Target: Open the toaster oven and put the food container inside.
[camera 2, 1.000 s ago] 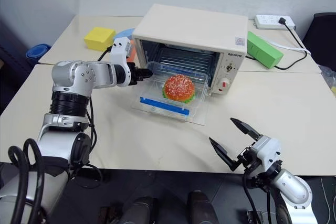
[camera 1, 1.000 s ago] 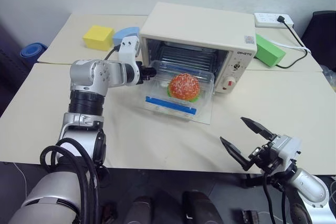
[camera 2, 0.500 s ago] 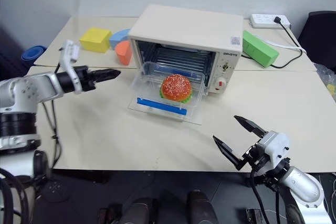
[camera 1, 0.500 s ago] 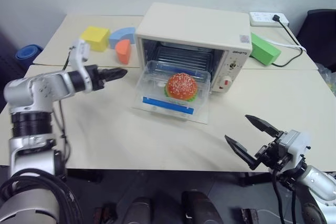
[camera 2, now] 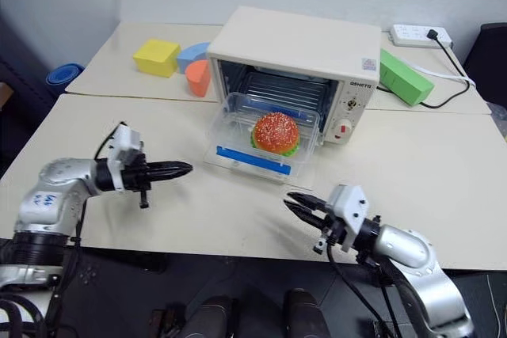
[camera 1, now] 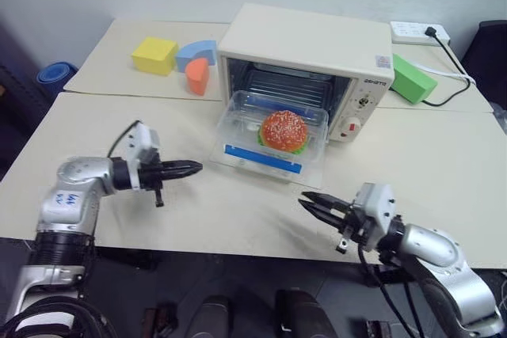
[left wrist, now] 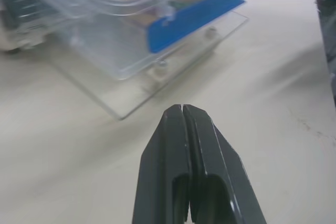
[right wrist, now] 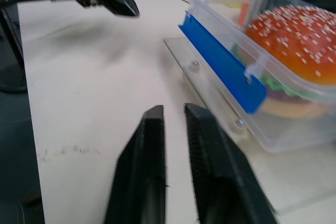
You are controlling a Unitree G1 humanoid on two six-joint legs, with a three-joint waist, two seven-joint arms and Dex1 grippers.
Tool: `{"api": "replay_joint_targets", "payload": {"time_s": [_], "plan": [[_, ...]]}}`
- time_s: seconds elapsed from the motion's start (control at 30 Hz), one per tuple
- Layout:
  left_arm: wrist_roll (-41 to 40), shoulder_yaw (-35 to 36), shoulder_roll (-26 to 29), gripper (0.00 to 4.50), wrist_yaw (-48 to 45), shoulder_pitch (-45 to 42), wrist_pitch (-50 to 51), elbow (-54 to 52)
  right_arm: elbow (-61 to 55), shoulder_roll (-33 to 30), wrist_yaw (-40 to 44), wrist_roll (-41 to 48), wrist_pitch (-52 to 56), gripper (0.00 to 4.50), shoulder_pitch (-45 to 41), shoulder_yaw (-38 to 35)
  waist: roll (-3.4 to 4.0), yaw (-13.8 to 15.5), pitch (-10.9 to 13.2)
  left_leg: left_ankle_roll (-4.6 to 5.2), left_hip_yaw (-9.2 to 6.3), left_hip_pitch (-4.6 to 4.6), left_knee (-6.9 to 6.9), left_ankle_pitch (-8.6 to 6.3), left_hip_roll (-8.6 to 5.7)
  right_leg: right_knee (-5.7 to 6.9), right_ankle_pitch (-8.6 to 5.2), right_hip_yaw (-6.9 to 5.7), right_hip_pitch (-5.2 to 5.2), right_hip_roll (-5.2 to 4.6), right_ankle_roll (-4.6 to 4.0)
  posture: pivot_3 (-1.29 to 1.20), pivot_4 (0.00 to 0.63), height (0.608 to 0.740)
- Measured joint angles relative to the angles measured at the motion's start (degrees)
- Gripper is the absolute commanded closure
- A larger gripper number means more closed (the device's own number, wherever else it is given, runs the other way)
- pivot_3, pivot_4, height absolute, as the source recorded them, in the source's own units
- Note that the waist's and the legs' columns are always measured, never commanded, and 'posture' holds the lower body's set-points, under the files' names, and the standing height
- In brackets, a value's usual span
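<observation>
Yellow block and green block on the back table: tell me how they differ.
The yellow block sits to the left of the toaster oven; the green block sits to its right, near the power strip. The yellow block is squat and cube-like; the green block is longer and lies at an angle. Both are plain solid-colored blocks resting on the table, untouched.
</observation>
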Motion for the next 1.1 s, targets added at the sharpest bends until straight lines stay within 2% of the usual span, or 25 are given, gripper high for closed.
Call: {"api": "replay_joint_targets", "payload": {"time_s": [0.13, 0.27, 0.47, 0.87, 1.1], "plan": [[1.7, -2.0, -7.2, 4.5, 5.4, -1.1, -0.6, 0.2, 5.5, 2.3, -1.2, -2.8, 1.4, 4.46, -7.4, 2.3, 0.0, 0.0, 0.0, -0.07, 0.01, -0.03, 0.03, 0.04, -0.03, 0.08, 0.02, -0.02, -0.06, 0.02, 0.03, 0.0, 0.15, 0.74], [3.5, -2.7, -10.3, 4.5, 9.2, -4.4, -1.5, 2.2, 11.1, 4.0, -1.2, -5.4, 0.8, 4.46, -12.0, 3.9, -0.01, 0.0, 0.0, -0.15, 0.07, -0.03, 0.01, 0.09, -0.05, 0.08, 0.02, -0.01, -0.08, 0.04, 0.03, 0.0, 0.15, 0.74], [7.7, -2.8, -15.7, 4.5, 17.1, -10.2, -5.0, 11.2, 22.3, 7.4, -1.9, -9.5, -3.1, 4.46, -20.9, 3.9, -0.01, -0.4, 0.0, -0.13, 0.1, -0.01, 0.02, 0.12, -0.07, 0.12, 0.04, -0.01, -0.1, 0.05, 0.08, 0.0, 0.15, 0.74], [8.8, -0.8, -22.8, 4.5, 25.5, -15.8, -9.4, 19.3, 37.7, 10.5, -8.6, -15.8, -9.2, 4.46, -31.4, 1.9, -0.01, -1.1, 0.0, -0.17, 0.12, -0.05, 0.03, 0.14, -0.1, 0.11, 0.05, 0.0, -0.13, 0.01, 0.09, 0.0, 0.15, 0.74], [9.9, 1.5, -25.3, 4.5, 31.6, -23.0, -15.0, 30.5, 47.6, 13.5, -11.0, -17.2, -12.4, 4.46, -37.2, 1.4, -0.01, -1.4, 0.0, -0.18, 0.23, -0.04, 0.05, 0.15, -0.1, 0.23, 0.06, -0.01, -0.17, 0.02, 0.11, 0.0, 0.15, 0.74]]}}
